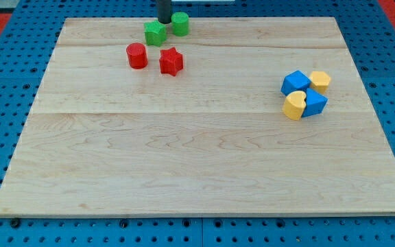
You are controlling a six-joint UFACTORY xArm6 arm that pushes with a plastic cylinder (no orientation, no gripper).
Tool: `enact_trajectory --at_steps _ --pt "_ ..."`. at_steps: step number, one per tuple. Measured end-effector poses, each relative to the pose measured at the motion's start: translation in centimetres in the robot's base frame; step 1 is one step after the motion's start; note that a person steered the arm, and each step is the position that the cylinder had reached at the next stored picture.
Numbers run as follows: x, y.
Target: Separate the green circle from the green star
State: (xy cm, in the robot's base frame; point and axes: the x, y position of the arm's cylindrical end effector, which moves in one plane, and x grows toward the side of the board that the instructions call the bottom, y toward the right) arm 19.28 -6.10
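The green circle (180, 23) stands near the view's top edge of the wooden board (197, 158). The green star (156, 32) lies just to its left and a little lower, a small gap between them. My tip (164, 20) is at the view's top, right behind the gap between the two green blocks, close to both. The rod runs up out of the frame.
A red circle (136, 55) and a red star (171, 61) lie just below the green pair. At the view's right a cluster holds two blue blocks (296, 82) (314, 103), a yellow block (319, 81) and a yellow heart (294, 106).
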Motion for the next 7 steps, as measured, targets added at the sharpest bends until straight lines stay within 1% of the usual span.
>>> enact_trajectory --at_steps 3,4,5,7 --pt "0.0 7.1" --pt "0.0 7.4" --pt "0.0 7.3" --pt "0.0 1.7"
